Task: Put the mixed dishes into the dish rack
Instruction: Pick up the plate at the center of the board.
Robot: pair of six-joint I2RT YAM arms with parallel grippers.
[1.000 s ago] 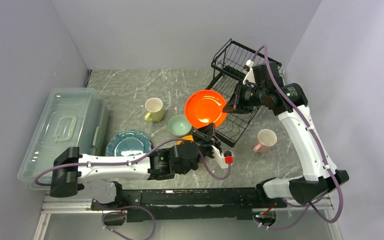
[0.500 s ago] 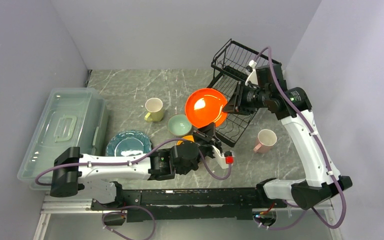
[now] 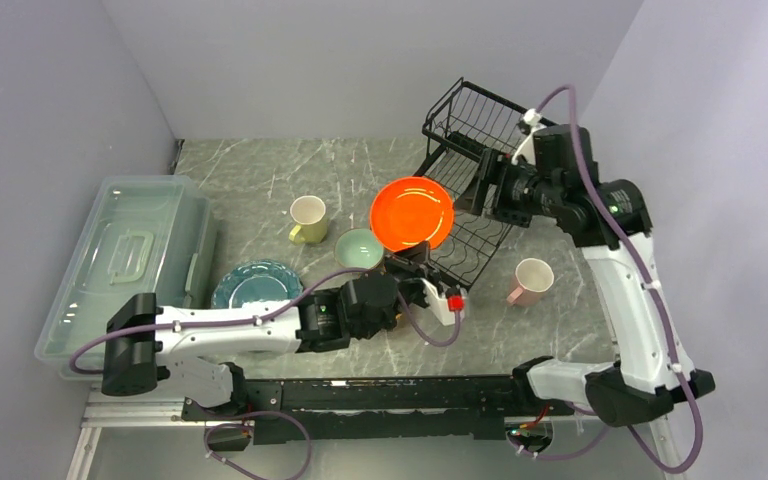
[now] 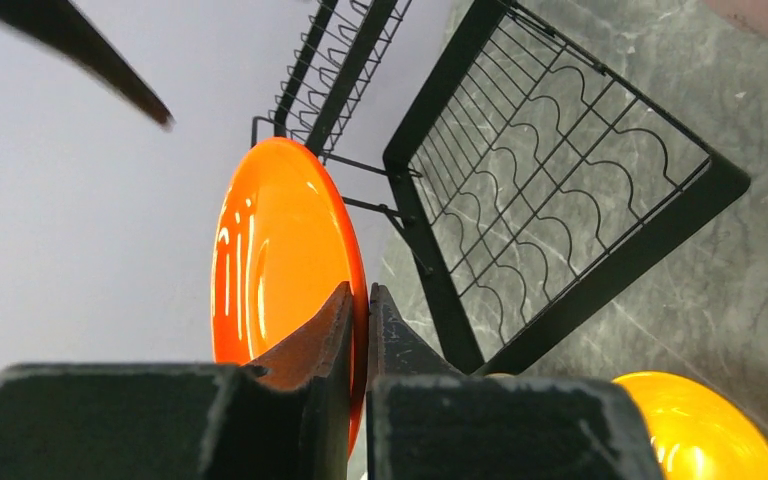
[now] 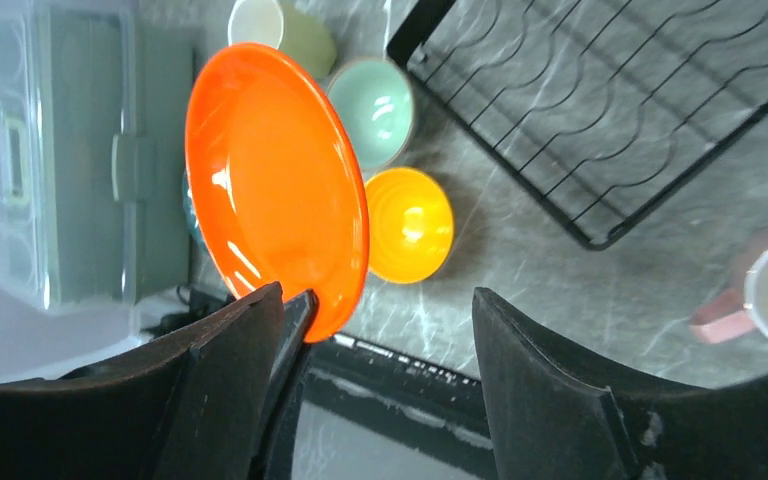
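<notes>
Left pincer [image 4: 358, 300] is found pressed together on the rim of the small orange-red plate [image 3: 412, 213], the rim being pinched between the two fingers [image 4: 325, 335]. The plate is held nearly flat, face up and raised off the counter [image 3: 260, 170]. It is not seated in the dish rack [image 3: 475, 240] and is recorded just beside the left side of the rack's slotted lower tray. The right pincer [image 5: 380, 295] is noted with its fingers spread wide, on the plate's rack side. One finger [image 5: 230, 370] is seen just beside the plate's rim, and whether they touch cannot be determined.

The orange-yellow bowl [image 5: 410, 225] is observed on the counter below the held plate, near the front corner of the rack. The pale green bowl [image 3: 359, 249] is placed just to the left of the plate, with the pale yellow mug [image 3: 308, 218] beyond it to the left. The teal plates [image 3: 256, 286] are laid flat beside the clear lidded bin [image 3: 130, 265] at the left of the counter. The pink mug [image 3: 532, 280] is located to the right of the rack's lower tray, apart from it.
</notes>
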